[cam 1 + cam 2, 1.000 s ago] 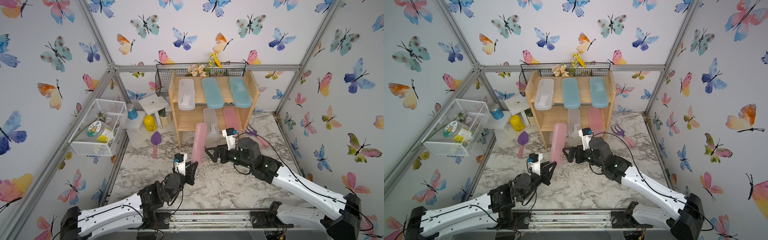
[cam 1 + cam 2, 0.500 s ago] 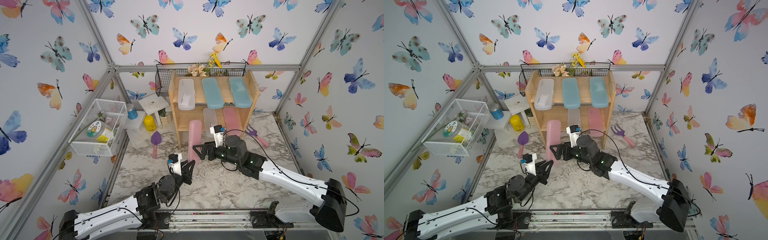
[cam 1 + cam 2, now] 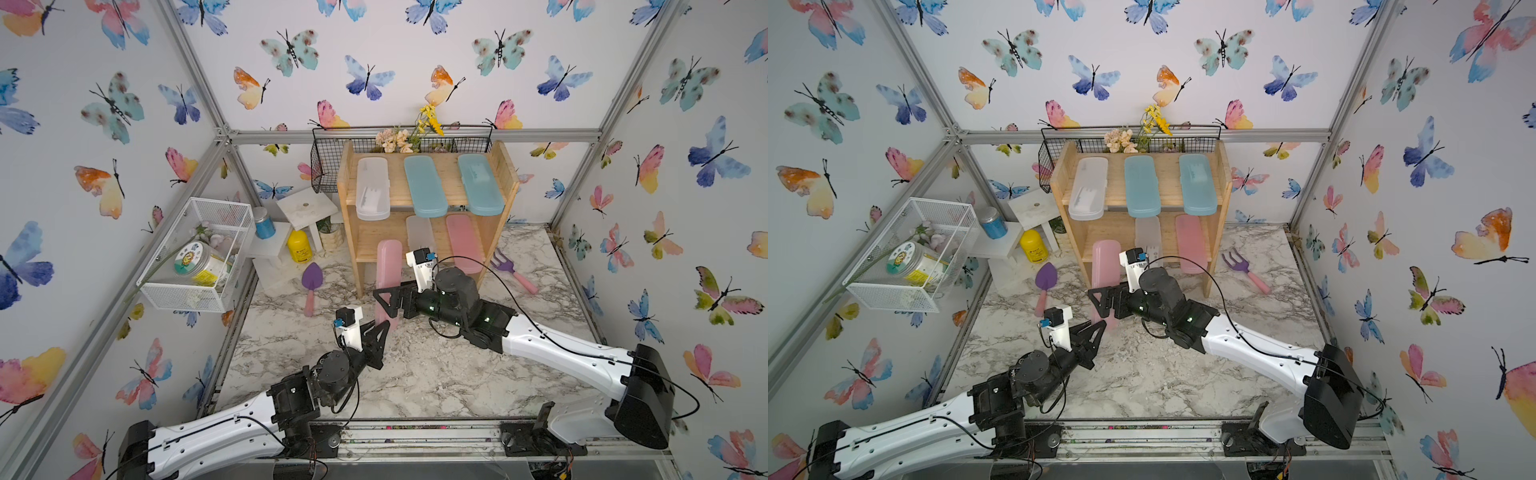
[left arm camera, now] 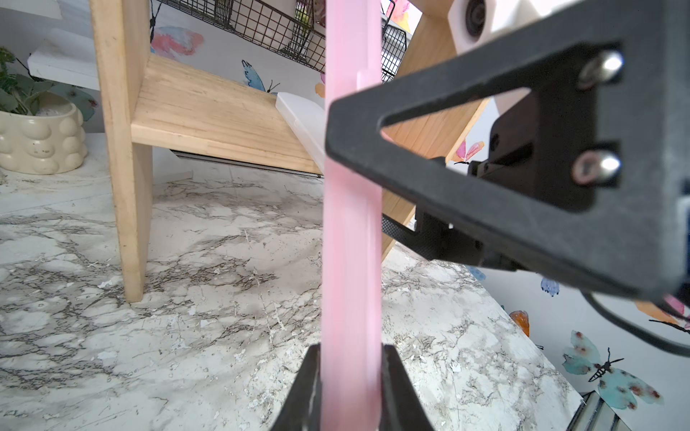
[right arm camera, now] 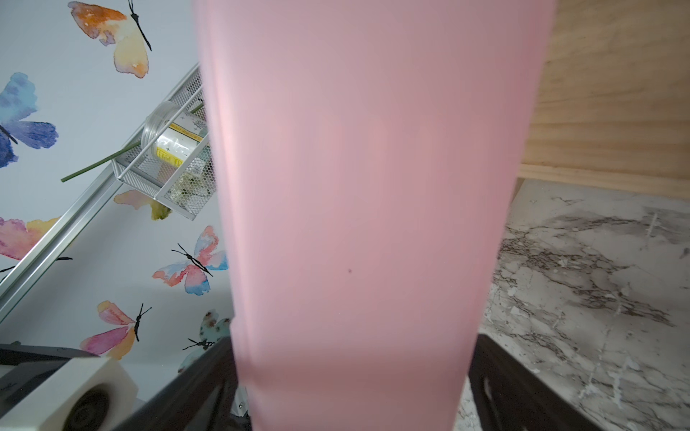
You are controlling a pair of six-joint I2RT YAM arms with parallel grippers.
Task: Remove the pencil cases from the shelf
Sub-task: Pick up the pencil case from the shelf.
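A pink pencil case (image 3: 388, 266) (image 3: 1105, 266) slants down from the front of the shelf's lower tier toward the table. My left gripper (image 3: 384, 326) (image 4: 351, 388) is shut on its near end, across the flat faces. My right gripper (image 3: 386, 301) (image 5: 353, 380) spans the case (image 5: 354, 186) across its width, one jaw against each long edge. The wooden shelf (image 3: 509, 178) holds a white case (image 3: 372, 189) and two teal cases (image 3: 424, 187) (image 3: 480, 185) on top. A white case (image 3: 419, 232) and a pink one (image 3: 463, 241) lie below.
A black wire basket (image 3: 328, 166) with flowers hangs behind the shelf. A white wire basket (image 3: 195, 253) hangs on the left wall. A purple trowel (image 3: 311, 282), a rake (image 3: 509, 270), a yellow bottle (image 3: 300, 247) and a white stool (image 3: 305, 208) lie around the shelf.
My right arm has swung left to the pink case and put its open jaws around it. My left gripper has kept hold of the case.
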